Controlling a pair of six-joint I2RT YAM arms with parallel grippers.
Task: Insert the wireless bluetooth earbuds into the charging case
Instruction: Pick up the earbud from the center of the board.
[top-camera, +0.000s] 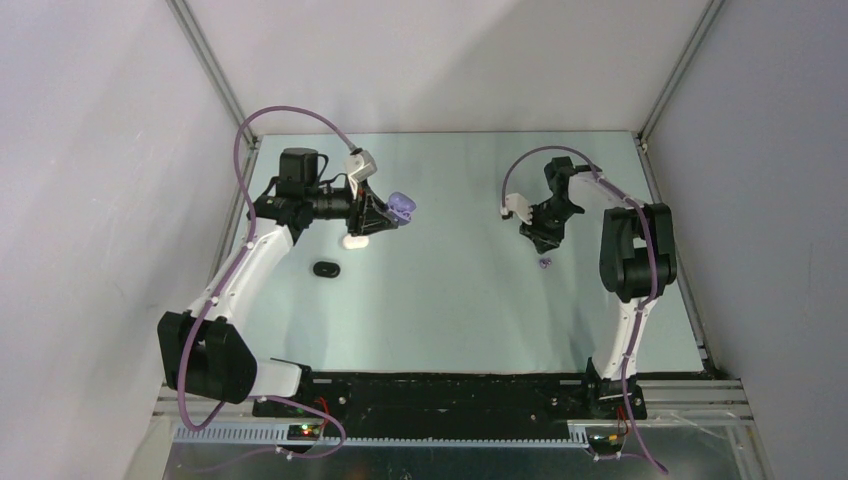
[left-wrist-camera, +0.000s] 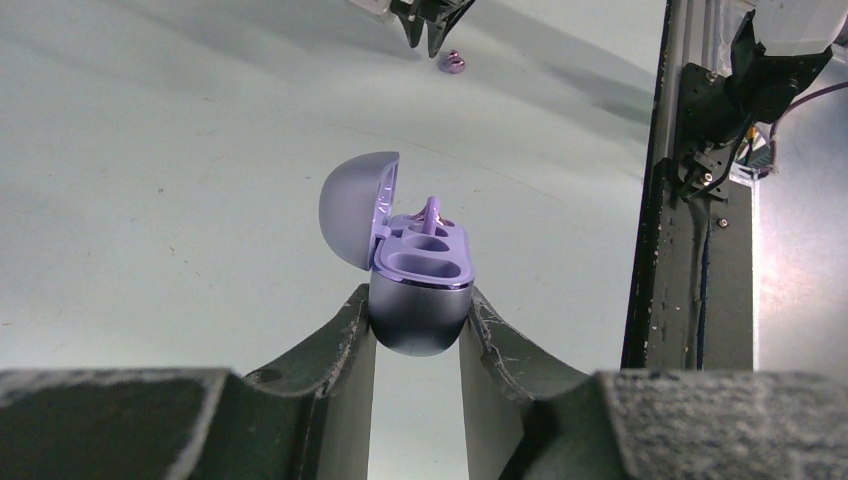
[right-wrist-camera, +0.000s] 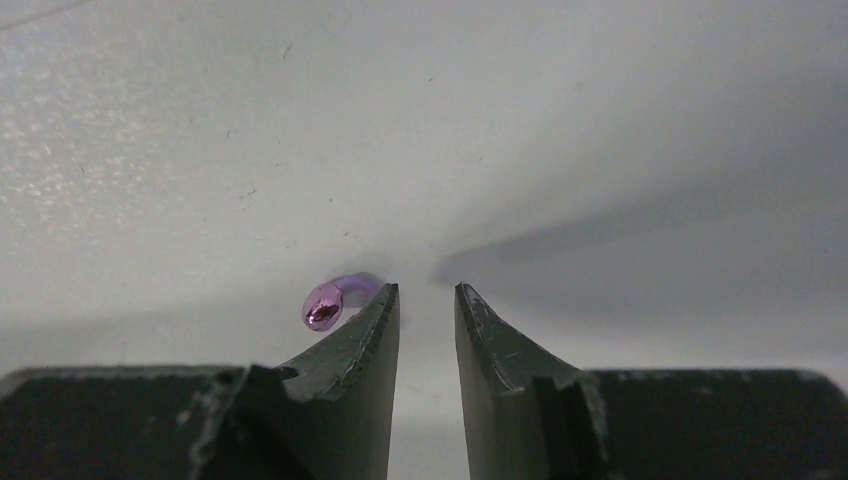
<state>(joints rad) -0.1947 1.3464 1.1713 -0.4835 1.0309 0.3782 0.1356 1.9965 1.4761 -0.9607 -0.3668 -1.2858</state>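
Note:
My left gripper (left-wrist-camera: 418, 320) is shut on the lower shell of a lavender charging case (left-wrist-camera: 420, 300) and holds it above the table with its lid flipped open. One purple earbud (left-wrist-camera: 432, 212) sits in the case's far slot, while the near slot is empty. In the top view the case (top-camera: 401, 206) is at the back left. A second purple earbud (right-wrist-camera: 325, 303) lies on the table just outside the left fingertip of my right gripper (right-wrist-camera: 427, 292). That gripper is open by a narrow gap, with nothing between its fingers. From above, this earbud (top-camera: 545, 263) is just below the right gripper (top-camera: 541, 247).
A white oval case (top-camera: 354, 241) and a black oval case (top-camera: 326, 269) lie on the table near the left arm. A black rail along the table's edge shows at the right in the left wrist view. White walls enclose the table.

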